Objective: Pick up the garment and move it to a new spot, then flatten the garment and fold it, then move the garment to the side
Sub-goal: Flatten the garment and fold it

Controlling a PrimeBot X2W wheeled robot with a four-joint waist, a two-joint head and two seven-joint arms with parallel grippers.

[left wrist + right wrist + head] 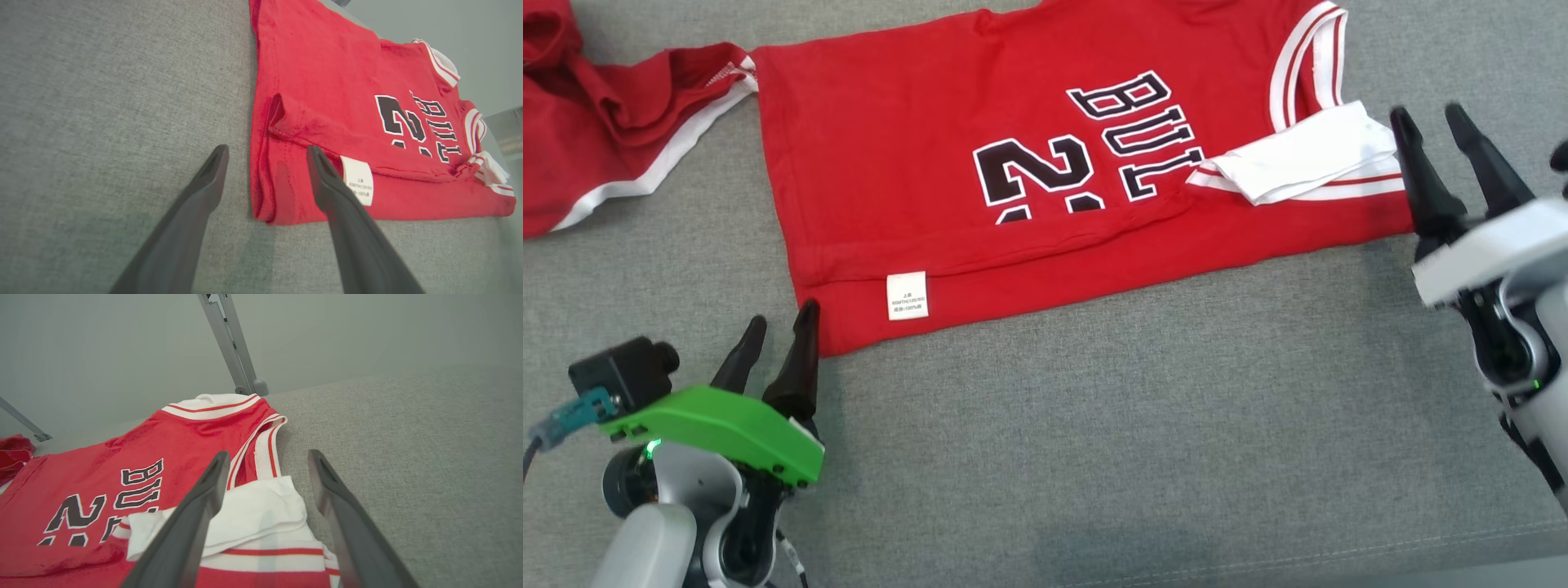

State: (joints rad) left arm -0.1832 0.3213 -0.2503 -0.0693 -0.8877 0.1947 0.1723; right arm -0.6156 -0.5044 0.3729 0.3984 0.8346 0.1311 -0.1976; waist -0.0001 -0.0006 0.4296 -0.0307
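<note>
The garment [915, 155] is a red jersey with black lettering and white trim, lying folded lengthwise on the grey fabric surface [1135, 425]. Its white label [907, 295] faces up near the front left corner. My left gripper [784, 313] stands open at that corner; in the left wrist view the left gripper [266, 149] straddles the garment's [327, 81] folded edge without gripping it. My right gripper [1426, 111] is open at the jersey's right end, beside the folded white trim [1307, 151]. In the right wrist view the right gripper [268, 453] hovers over the garment's [102, 465] armhole, holding nothing.
A second red cloth with a white stripe [596, 122] lies bunched at the far left, touching the jersey's left end. Grey metal legs [233, 343] rise behind the surface. Bare grey fabric stretches in front of the jersey.
</note>
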